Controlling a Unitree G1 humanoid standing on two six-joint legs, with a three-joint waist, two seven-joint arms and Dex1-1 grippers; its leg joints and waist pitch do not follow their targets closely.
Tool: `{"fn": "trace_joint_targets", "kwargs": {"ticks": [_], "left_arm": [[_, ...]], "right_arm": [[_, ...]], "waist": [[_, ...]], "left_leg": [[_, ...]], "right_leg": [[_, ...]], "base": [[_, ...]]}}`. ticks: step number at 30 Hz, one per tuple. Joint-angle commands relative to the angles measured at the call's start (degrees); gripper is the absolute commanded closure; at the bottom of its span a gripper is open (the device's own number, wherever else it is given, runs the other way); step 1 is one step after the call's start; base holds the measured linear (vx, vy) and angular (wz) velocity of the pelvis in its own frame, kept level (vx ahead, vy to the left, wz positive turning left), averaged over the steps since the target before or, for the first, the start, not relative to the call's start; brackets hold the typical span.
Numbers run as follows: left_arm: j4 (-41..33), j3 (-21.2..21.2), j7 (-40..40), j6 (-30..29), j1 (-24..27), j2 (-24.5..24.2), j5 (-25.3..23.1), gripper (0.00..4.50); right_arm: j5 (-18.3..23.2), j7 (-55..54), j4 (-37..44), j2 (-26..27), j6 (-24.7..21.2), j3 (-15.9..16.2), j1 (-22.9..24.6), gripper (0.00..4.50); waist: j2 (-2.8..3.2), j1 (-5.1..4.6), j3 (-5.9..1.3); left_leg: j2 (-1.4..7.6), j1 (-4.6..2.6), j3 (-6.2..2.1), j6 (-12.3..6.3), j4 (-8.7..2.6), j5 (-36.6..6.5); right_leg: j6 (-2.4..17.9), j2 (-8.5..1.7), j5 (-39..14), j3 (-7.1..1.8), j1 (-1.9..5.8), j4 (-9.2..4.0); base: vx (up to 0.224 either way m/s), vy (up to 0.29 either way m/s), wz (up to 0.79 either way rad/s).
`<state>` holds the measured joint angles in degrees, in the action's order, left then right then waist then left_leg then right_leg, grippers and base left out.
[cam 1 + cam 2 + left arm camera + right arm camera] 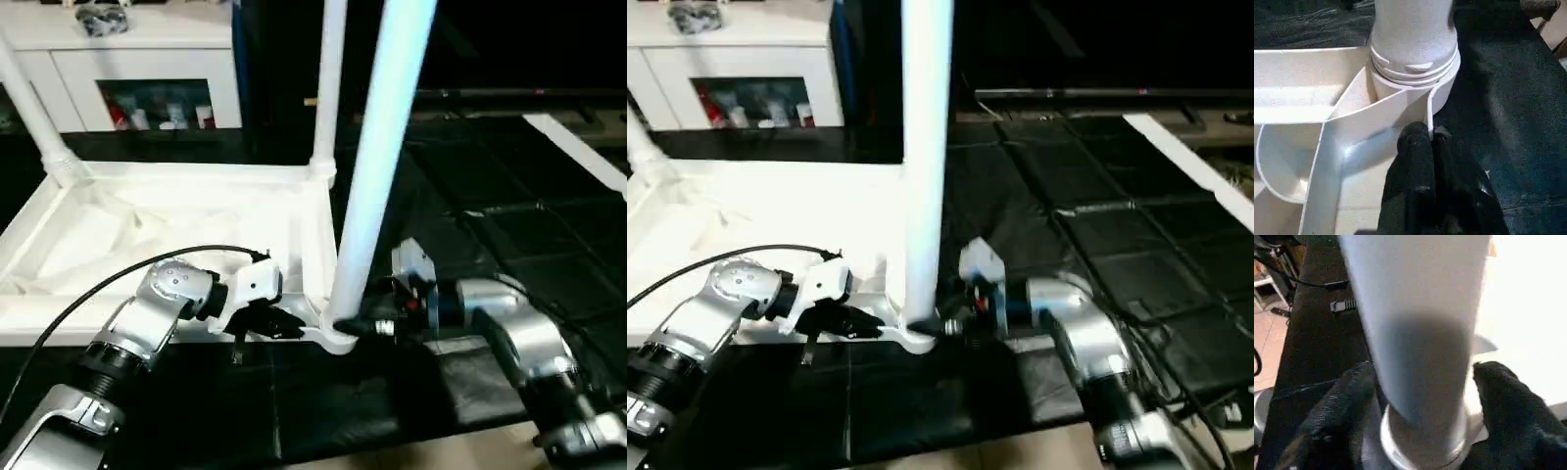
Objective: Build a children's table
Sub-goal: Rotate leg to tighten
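The children's table top (196,225) lies upside down on black mats, ribs up. Three white legs stand in its corner sockets: far left (29,108), far right (328,88) and near right (377,147). My left gripper (284,328) sits at the near-right corner, shut on the thin rim (1429,115) just beside the socket (1415,73). From the other side, my right gripper (1422,377) holds the base of the near right leg (1420,333). One black finger (1347,396) presses each side of it, just above the socket collar.
A white glass-door cabinet (147,59) stands behind the table top. Black floor mats (509,225) spread to the right, with a long white board (578,147) along their far right edge. A black cable (98,289) loops over my left forearm.
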<state>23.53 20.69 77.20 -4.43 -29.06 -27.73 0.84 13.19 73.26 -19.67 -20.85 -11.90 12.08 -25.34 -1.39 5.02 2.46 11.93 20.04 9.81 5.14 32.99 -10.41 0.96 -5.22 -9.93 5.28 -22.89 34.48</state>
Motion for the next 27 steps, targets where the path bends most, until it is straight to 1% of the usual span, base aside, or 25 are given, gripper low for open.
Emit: {"fn": "trace_joint_targets", "kwargs": {"ticks": [1, 2, 3, 4, 5, 6, 7, 8, 9, 10, 11, 12, 13, 16, 18, 20, 21, 22, 23, 24, 25, 26, 27], "left_arm": [[0.5, 2.5, 0.9, 0.1, 1.2, -0.8, -2.2, 4.50], [0.4, 2.6, 0.9, 0.2, 1.2, -0.9, -2.2, 4.50], [0.4, 2.7, 1.0, 0.3, 1.2, -0.9, -2.2, 4.50], [0.3, 2.7, 1.0, 0.3, 1.3, -1.0, -2.3, 4.50], [0.3, 3.0, 1.3, 0.6, 1.2, -1.2, -2.5, 4.50], [0.3, 3.1, 1.3, 0.7, 1.2, -1.2, -2.5, 4.50], [0.3, 3.1, 1.3, 0.7, 1.2, -1.2, -2.5, 4.50], [0.5, 3.3, 1.5, 1.0, 1.1, -1.2, -2.7, 4.50], [0.6, 3.4, 1.6, 1.1, 1.0, -1.2, -2.8, 4.50], [0.8, 3.5, 1.6, 1.2, 0.9, -1.2, -2.9, 4.50], [1.1, 3.7, 1.6, 1.3, 0.7, -1.2, -2.9, 4.50], [1.3, 3.7, 1.7, 1.4, 0.5, -1.2, -2.9, 4.50], [1.3, 3.7, 1.7, 1.4, 0.5, -1.2, -2.9, 4.50], [1.8, 4.0, 1.7, 1.7, 0.1, -1.1, -3.0, 4.50], [2.1, 4.1, 1.7, 1.8, 0.0, -1.0, -3.0, 4.50], [2.5, 4.1, 1.5, 1.7, -0.2, -0.8, -3.1, 4.50], [2.7, 4.1, 1.4, 1.6, -0.3, -0.6, -3.1, 4.50], [3.0, 3.8, 0.9, 1.0, -0.5, -0.2, -2.9, 4.50], [3.3, 3.5, -0.3, -0.2, -0.7, 0.5, -2.9, 4.50], [3.5, 3.4, -1.0, -0.7, -0.9, 0.8, -3.0, 4.50], [3.7, 2.9, -2.7, -2.4, -1.1, 1.6, -2.9, 4.50], [3.6, 2.1, -4.3, -4.2, -1.2, 2.5, -2.3, 4.50], [3.2, 1.0, -6.2, -6.8, -1.4, 3.8, -1.3, 4.50]], "right_arm": [[-0.7, 1.1, -1.2, -0.3, 0.8, 1.1, -0.4, 1.44], [-1.0, 1.7, -1.7, -0.4, 1.2, 1.5, -0.7, 1.65], [-1.3, 2.1, -2.2, -0.6, 1.5, 1.7, -0.9, 1.69], [-1.5, 2.5, -2.7, -0.7, 1.8, 2.0, -1.0, 1.69], [-1.7, 3.1, -3.9, -0.7, 2.4, 2.3, -1.5, 1.82], [-1.6, 3.1, -4.0, -0.7, 2.5, 2.4, -1.6, 1.94], [-1.5, 3.2, -4.2, -0.6, 2.5, 2.4, -1.7, 1.94], [-1.4, 3.6, -5.0, -0.5, 2.8, 2.5, -2.1, 2.11], [-1.3, 3.6, -5.3, -0.4, 2.8, 2.5, -2.2, 2.16], [-1.2, 4.1, -5.6, -0.2, 2.7, 2.5, -2.4, 2.23], [-0.9, 4.5, -5.9, 0.0, 2.6, 2.4, -2.5, 2.40], [-0.8, 4.6, -6.1, 0.1, 2.6, 2.4, -2.5, 2.40], [-0.8, 4.6, -6.1, 0.1, 2.6, 2.4, -2.5, 2.43], [0.2, 5.9, -6.3, 0.2, 1.9, 2.7, -2.5, 2.50], [0.3, 6.4, -6.5, 0.3, 1.9, 2.7, -2.5, 2.53], [0.6, 6.7, -6.7, 0.4, 1.8, 2.5, -2.4, 2.53], [0.8, 6.8, -6.8, 0.5, 1.7, 2.5, -2.4, 2.53], [1.2, 6.9, -6.6, 0.7, 1.3, 2.4, -2.2, 2.53], [1.8, 6.7, -5.7, 1.1, 0.4, 2.3, -1.7, 2.53], [2.0, 6.6, -5.4, 1.3, 0.0, 2.3, -1.4, 2.53], [2.2, 5.3, -4.3, 2.0, -0.9, 2.4, -0.6, 2.53], [1.9, 3.5, -3.5, 2.9, -1.1, 2.4, 0.2, 2.53], [1.4, 0.2, -2.9, 4.2, -2.1, 2.3, 0.9, 2.53]], "waist": [[0.07, 0.08, -3.26], [0.00, 0.27, -3.34], [0.07, 0.30, -3.39], [-0.05, 0.26, -3.45], [0.20, 0.25, -3.43], [0.09, 0.23, -3.37], [0.03, 0.23, -3.41], [0.17, 0.19, -3.41], [0.30, 0.22, -3.39], [0.19, 0.19, -3.40], [0.33, 0.22, -3.39], [0.45, 0.23, -3.38], [0.41, 0.22, -3.42], [0.56, 0.21, -3.50], [0.44, 0.19, -3.53], [0.45, 0.22, -3.55], [0.26, 0.24, -3.53], [0.12, 0.20, -3.46], [0.11, 0.24, -3.42], [-0.10, 0.21, -3.41], [0.02, 0.37, -3.37], [0.02, 0.37, -3.36], [0.13, 0.59, -3.19]], "left_leg": [[1.49, -0.13, 0.05, -1.78, -3.74, -12.1], [1.51, -0.23, 0.09, -1.85, -3.70, -11.8], [1.48, -0.18, 0.08, -1.84, -3.70, -11.6], [1.48, -0.06, 0.07, -1.89, -3.68, -11.4], [1.44, -0.03, 0.08, -1.84, -3.68, -11.7], [1.36, 0.02, 0.09, -1.75, -3.69, -12.2], [1.36, 0.01, 0.11, -1.73, -3.67, -12.2], [1.36, -0.01, 0.10, -1.66, -3.67, -12.5], [1.39, -0.07, 0.08, -1.57, -3.68, -12.6], [1.36, -0.02, 0.09, -1.56, -3.67, -12.6], [1.35, -0.01, 0.07, -1.45, -3.70, -12.7], [1.36, -0.02, 0.04, -1.40, -3.71, -12.8], [1.40, -0.09, 0.03, -1.31, -3.72, -13.0], [1.39, -0.10, 0.03, -1.24, -3.69, -13.0], [1.39, -0.04, 0.04, -1.36, -3.67, -12.7], [1.39, -0.01, 0.03, -1.38, -3.66, -12.5], [1.41, -0.09, 0.07, -1.49, -3.64, -12.5], [1.38, -0.06, 0.14, -1.56, -3.65, -12.6], [1.41, -0.10, 0.15, -1.58, -3.65, -12.7], [1.41, -0.10, 0.19, -1.65, -3.64, -12.7], [1.46, -0.21, 0.14, -1.59, -3.67, -13.0], [1.47, -0.23, 0.19, -1.53, -3.68, -12.9], [1.44, -0.38, 0.17, -1.32, -3.73, -13.9]], "right_leg": [[10.6, -3.06, -15.4, -2.93, 2.83, -3.93], [11.0, -3.07, -14.2, -2.93, 2.80, -3.83], [11.2, -3.02, -13.5, -2.90, 2.88, -3.71], [11.5, -2.99, -12.3, -2.87, 2.98, -3.54], [11.6, -3.00, -12.1, -2.88, 2.99, -3.57], [11.6, -2.95, -12.9, -2.82, 3.09, -3.68], [11.4, -2.98, -13.2, -2.83, 3.11, -3.68], [11.3, -3.01, -13.9, -2.84, 3.06, -3.78], [11.3, -3.02, -14.1, -2.84, 3.01, -3.80], [11.2, -2.99, -14.2, -2.85, 3.05, -3.83], [11.0, -2.93, -14.4, -2.84, 3.07, -3.88], [11.1, -2.95, -14.6, -2.83, 3.06, -3.88], [11.1, -2.93, -14.6, -2.81, 3.04, -3.91], [11.5, -2.84, -13.3, -2.80, 3.09, -3.79], [11.7, -2.80, -12.6, -2.79, 3.14, -3.68], [11.9, -2.82, -12.3, -2.78, 3.18, -3.60], [11.9, -2.87, -12.7, -2.79, 3.10, -3.65], [11.8, -2.85, -13.4, -2.79, 3.11, -3.77], [11.6, -2.87, -14.2, -2.82, 3.05, -3.77], [11.5, -2.88, -14.6, -2.83, 3.02, -3.84], [11.2, -2.99, -15.7, -2.82, 2.95, -3.95], [11.1, -2.96, -15.7, -2.89, 2.92, -3.97], [10.7, -3.09, -17.6, -2.88, 2.75, -4.28]], "base": [[0.000, 0.000, 0.00], [0.000, 0.000, 0.00], [0.000, 0.000, 0.00], [0.000, 0.000, 0.00], [0.000, 0.000, 0.00], [0.000, 0.000, 0.00], [0.000, 0.000, 0.00], [0.000, 0.000, 0.00], [0.000, 0.000, 0.00], [0.000, 0.000, 0.00], [0.000, 0.000, 0.00], [0.000, 0.000, 0.00], [0.000, 0.000, 0.00], [0.000, 0.000, 0.00], [0.000, 0.000, 0.00], [0.000, 0.000, 0.00], [0.000, 0.000, 0.00], [0.000, 0.000, 0.00], [0.000, 0.000, 0.00], [0.000, 0.000, 0.00], [0.000, 0.000, 0.00], [0.000, 0.000, 0.00], [0.000, 0.000, 0.00]]}}
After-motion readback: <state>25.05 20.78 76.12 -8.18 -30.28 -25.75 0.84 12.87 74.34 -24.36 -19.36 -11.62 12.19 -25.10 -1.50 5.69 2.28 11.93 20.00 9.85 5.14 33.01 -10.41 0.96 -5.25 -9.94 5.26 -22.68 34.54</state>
